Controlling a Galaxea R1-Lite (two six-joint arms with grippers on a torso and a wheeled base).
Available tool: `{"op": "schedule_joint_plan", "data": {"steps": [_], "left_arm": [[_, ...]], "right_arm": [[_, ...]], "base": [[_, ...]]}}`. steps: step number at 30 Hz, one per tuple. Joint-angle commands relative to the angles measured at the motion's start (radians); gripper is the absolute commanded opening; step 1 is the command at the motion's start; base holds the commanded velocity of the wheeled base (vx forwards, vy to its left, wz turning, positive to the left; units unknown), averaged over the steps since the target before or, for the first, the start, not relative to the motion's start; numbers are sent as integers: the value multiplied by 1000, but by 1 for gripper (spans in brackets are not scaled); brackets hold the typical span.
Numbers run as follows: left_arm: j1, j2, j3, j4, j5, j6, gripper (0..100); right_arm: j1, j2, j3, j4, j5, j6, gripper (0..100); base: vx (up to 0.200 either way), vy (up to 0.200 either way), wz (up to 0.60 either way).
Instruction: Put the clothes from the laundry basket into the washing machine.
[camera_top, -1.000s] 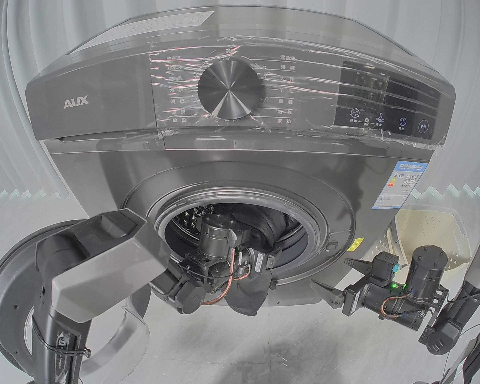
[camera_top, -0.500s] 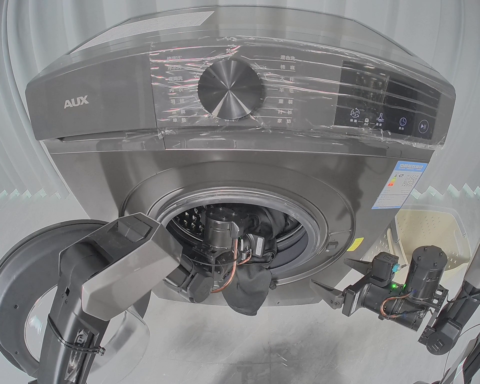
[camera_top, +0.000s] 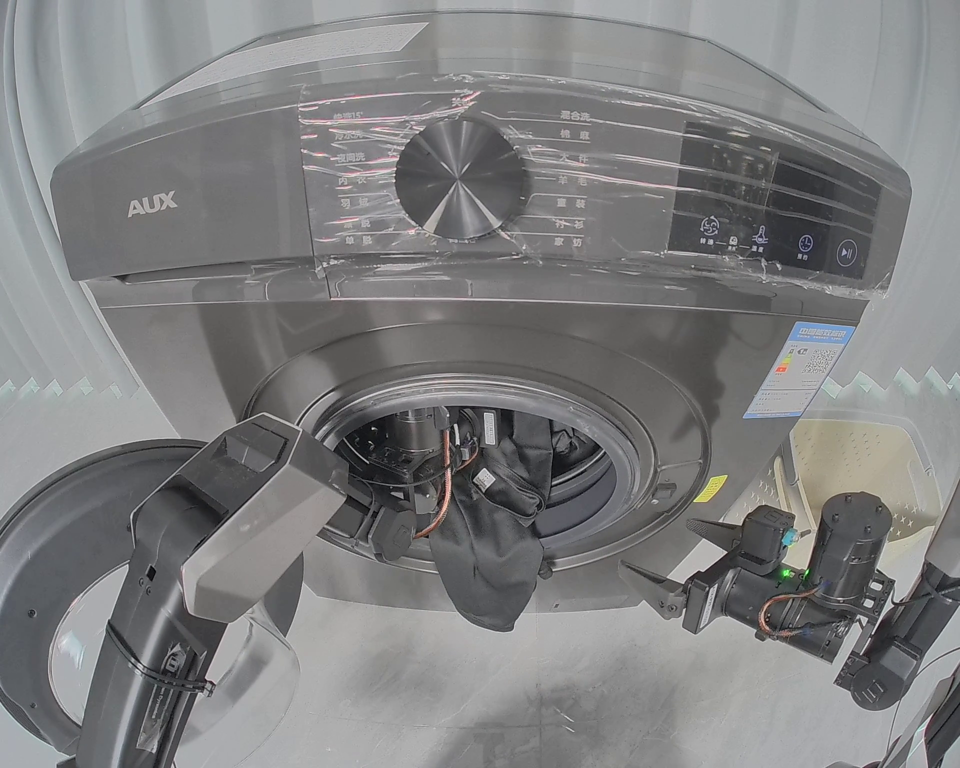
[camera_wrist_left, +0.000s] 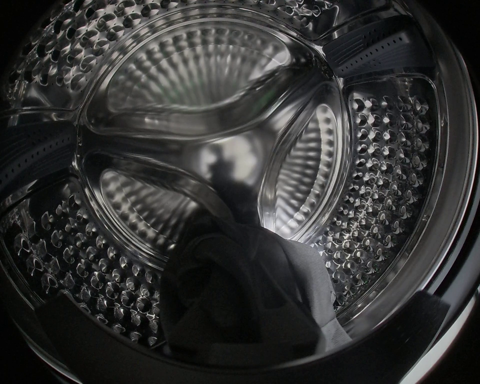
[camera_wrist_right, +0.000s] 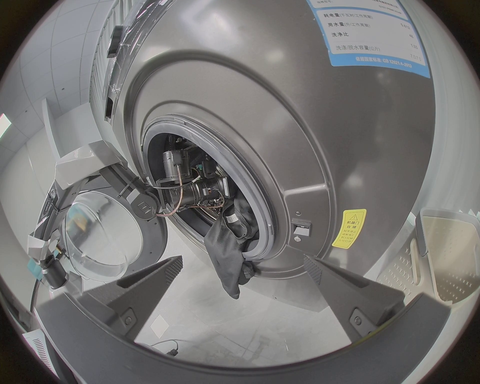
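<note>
Grey floor (camera_top: 450, 690) up front, with the right claw (camera_top: 660, 548) hanging above it, wide open and holding nothing, off the washing machine's (camera_top: 600, 350) lower right. Cream laundry basket (camera_top: 860, 450) sat just beside the machine there. Door (camera_top: 60, 560) was swung open to the left. Black garment (camera_top: 490, 570) lay draped over the opening's lip, half dangling outside, half in the drum (camera_wrist_left: 390, 150). Left claw (camera_top: 480, 450) was in the drum mouth right by it, nearly closed.

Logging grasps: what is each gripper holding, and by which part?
Right gripper: open, empty. Left gripper, in the drum by the dark garment: cannot tell.
</note>
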Motion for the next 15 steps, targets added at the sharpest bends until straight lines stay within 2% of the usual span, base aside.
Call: {"op": "schedule_joint_plan", "data": {"steps": [1,5,8,11,12,15], "left_arm": [[4,4,3,0,0,-1,100],[-6,-10,45,-2,0,-1,100],[-33,-76,175,6,-13,2,100],[-53,-117,273,11,-49,5,100],[-63,-134,321,11,-76,7,100],[-76,-147,390,15,-101,13,100]], "right_arm": [[1,4,0,-1,0,0,100],[-1,2,0,-1,0,0,100],[1,4,1,-1,0,0,100],[1,4,1,-1,0,0,100],[2,4,1,-1,0,0,100],[10,4,0,-1,0,0,100]], "base": [[0,0,0],[0,0,0],[0,0,0],[0,0,0],[0,0,0],[0,0,0]]}}
